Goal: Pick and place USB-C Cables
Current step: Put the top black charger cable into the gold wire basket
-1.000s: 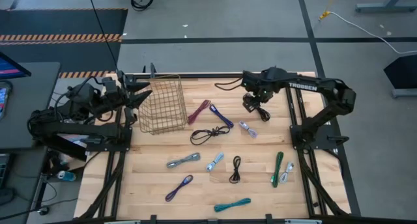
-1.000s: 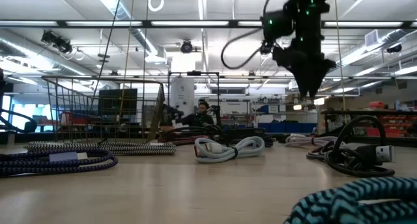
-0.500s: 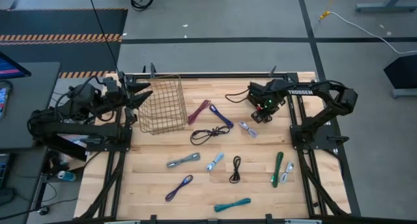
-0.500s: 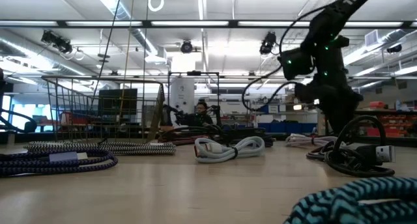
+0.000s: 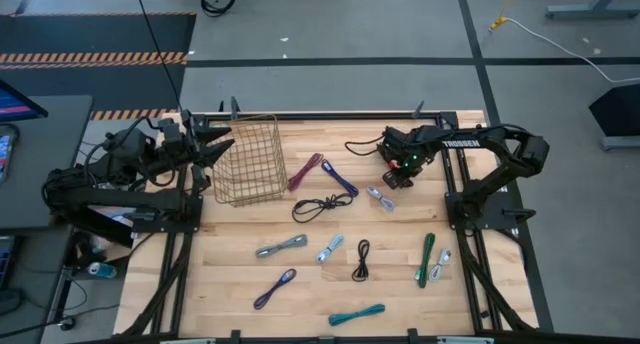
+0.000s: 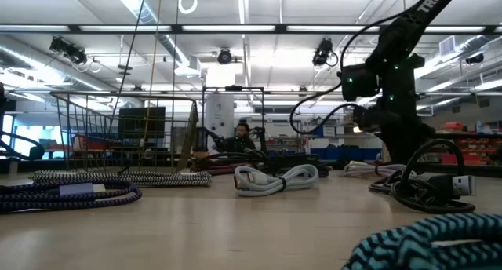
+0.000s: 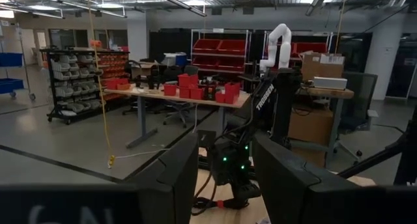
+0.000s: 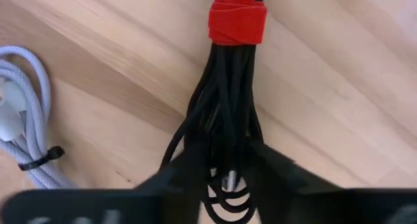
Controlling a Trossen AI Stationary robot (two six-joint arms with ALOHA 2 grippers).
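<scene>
Several USB-C cables lie on the wooden table. At the far right is a black bundled cable (image 8: 225, 94) bound by a red strap (image 8: 238, 15). My right gripper (image 5: 400, 174) stands over it, pointing down and shut on it; in the low view the right gripper (image 6: 396, 136) reaches down to the tabletop. My left gripper (image 5: 215, 149) hangs open and level at the far left, beside the wire basket (image 5: 248, 159). In the left wrist view the left gripper (image 7: 225, 146) has nothing between its fingers. My right gripper pinches the black cable's looped end (image 8: 225, 162), below the red strap, between its two fingers. The fingers (image 8: 189, 165) come from above, pointing down, one on each long side of the bundle. The cable lies flat on the table.
A grey-white cable (image 5: 379, 197) lies just near of the right gripper. Maroon (image 5: 305, 171), dark blue (image 5: 340, 179) and loose black (image 5: 320, 206) cables lie mid-table. Grey (image 5: 280, 246), green (image 5: 428, 259), purple (image 5: 274, 288) and teal (image 5: 357, 313) ones lie nearer the front edge.
My right gripper has come down from well above the table onto the black cable at the far right, tipping until it points straight down. The cables have stayed where they were.
</scene>
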